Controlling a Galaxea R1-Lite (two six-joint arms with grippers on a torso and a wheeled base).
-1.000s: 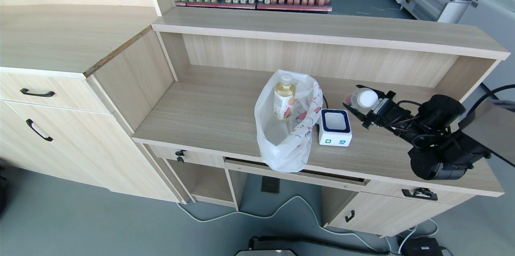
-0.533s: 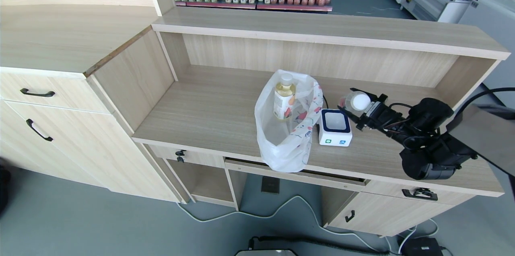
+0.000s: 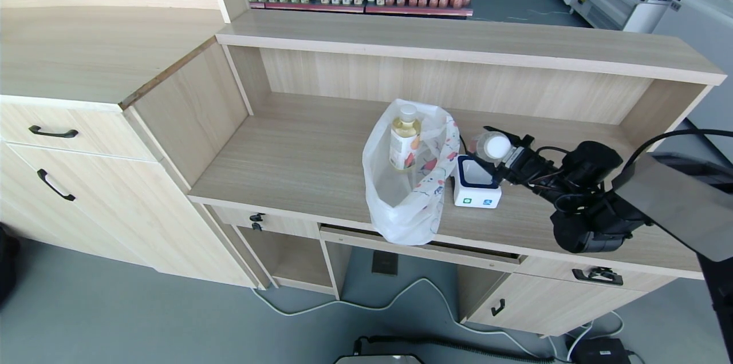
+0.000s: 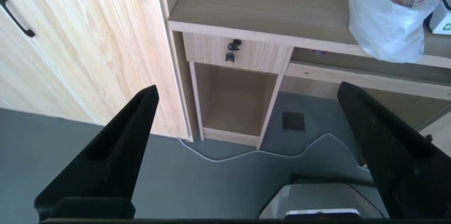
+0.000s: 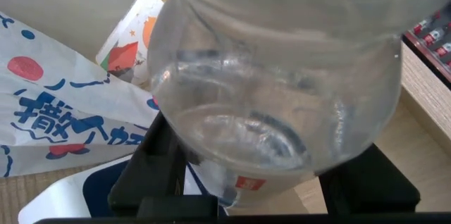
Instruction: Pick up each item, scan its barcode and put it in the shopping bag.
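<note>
One tea bottle [image 3: 405,141] is already in the shopping bag [image 3: 401,209], and the right gripper [image 3: 499,152] has its fingers clamped on a clear bottle [image 3: 490,145] just above the scanner [image 3: 477,188] on the worktop [image 3: 298,158], so I'd say scanning and bagging remain (left gripper [image 4: 261,146] fingers spread wide, empty).

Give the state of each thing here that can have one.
White plastic shopping bag with red and blue print: open, standing on the wooden counter.
Yellow drink bottle with white cap: capped, upright inside the bag.
White square barcode scanner: flat on the counter beside the bag.
Clear plastic bottle with white cap: capped, held over the scanner's back corner.
Right gripper: shut on the clear bottle.
Left gripper: open, empty.
</note>
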